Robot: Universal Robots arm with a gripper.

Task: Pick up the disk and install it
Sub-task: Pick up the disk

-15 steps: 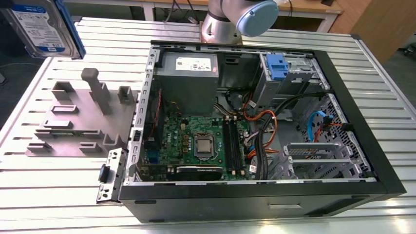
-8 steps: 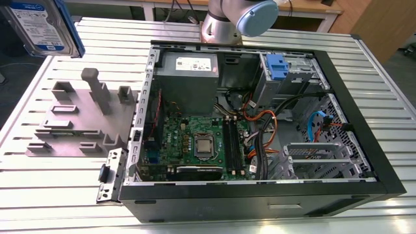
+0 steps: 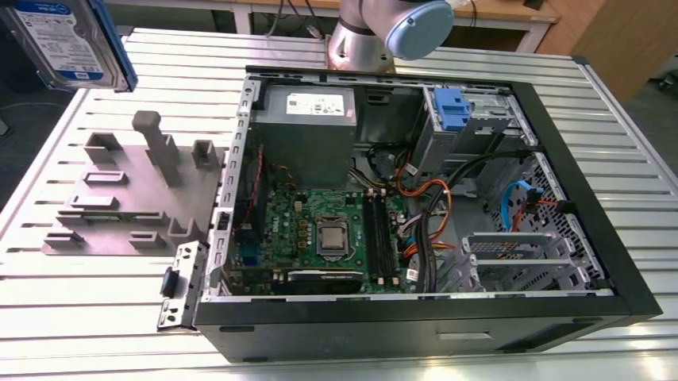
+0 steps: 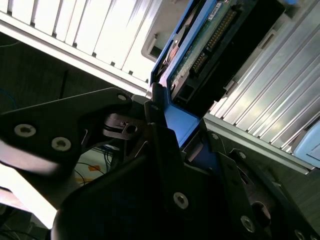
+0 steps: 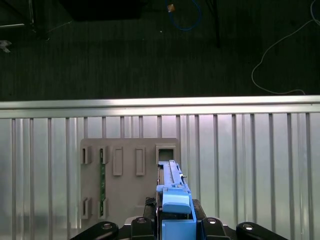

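1. In the second wrist view I see the gripper (image 4: pixel 181 129) clamped on the blue bracket of the disk (image 4: pixel 206 40).
2. The exterior view adds its label face, raised above the grey fixture (image 3: pixel 117 198) on the worktop (image 3: pixel 95 317).

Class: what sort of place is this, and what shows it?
Probably a robotics lab bench: an open black desktop computer case on a ribbed aluminium table, a grey slotted fixture beside it, and a gripper holding a blue-framed silver hard drive.

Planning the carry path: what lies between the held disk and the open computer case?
In the exterior view, the grey slotted fixture on the ribbed table lies between the disk and the computer case.
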